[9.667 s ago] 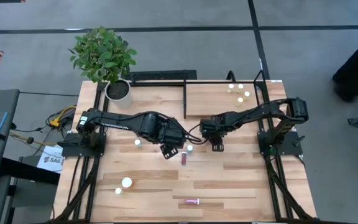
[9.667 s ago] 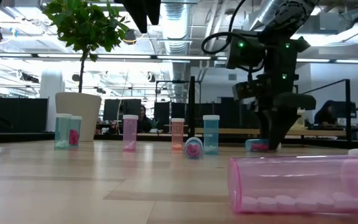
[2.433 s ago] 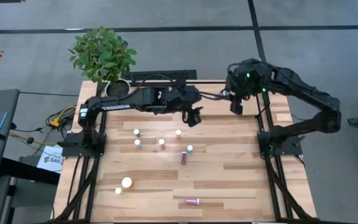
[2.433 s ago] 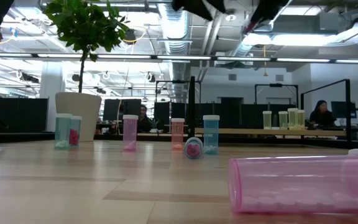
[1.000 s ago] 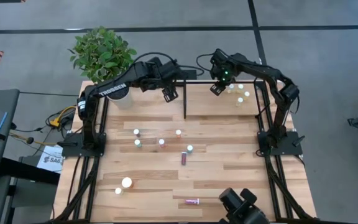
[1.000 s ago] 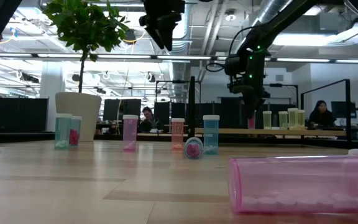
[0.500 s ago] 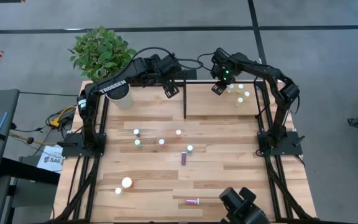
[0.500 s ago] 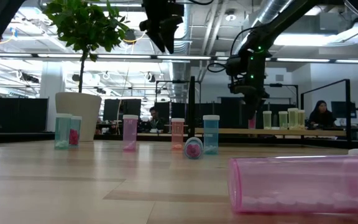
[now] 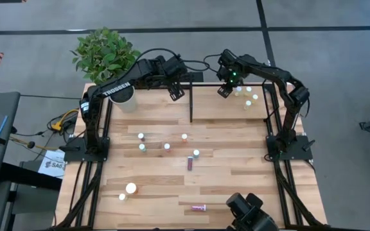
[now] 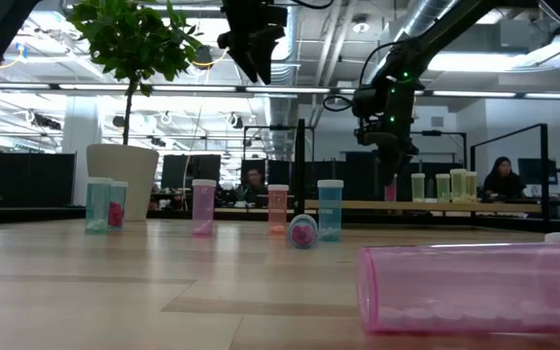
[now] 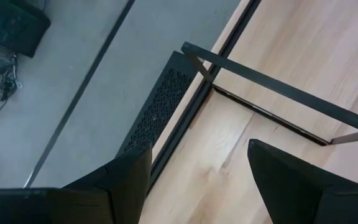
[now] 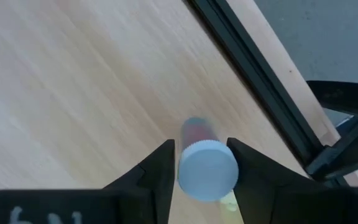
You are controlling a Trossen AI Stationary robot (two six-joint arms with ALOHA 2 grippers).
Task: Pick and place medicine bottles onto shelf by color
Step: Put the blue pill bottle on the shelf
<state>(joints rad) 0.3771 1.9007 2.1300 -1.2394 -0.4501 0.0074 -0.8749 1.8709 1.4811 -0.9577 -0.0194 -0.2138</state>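
Nine medicine bottles (image 9: 166,146) dot the plank table (image 9: 249,186) from its centre to 7 o'clock, seven upright and two pink ones lying (image 9: 199,207). Four pale bottles (image 9: 255,97) stand on the shelf (image 10: 513,205) at 1 o'clock. There the right gripper (image 12: 201,163) flanks a fifth, a pink bottle (image 12: 207,169); whether it grips, I cannot tell. The left gripper (image 11: 197,171) hangs wide and empty at 12 o'clock. A potted plant (image 9: 106,56) is at 11 o'clock, with grey floor around and a seated person (image 10: 502,175) in the office beyond.
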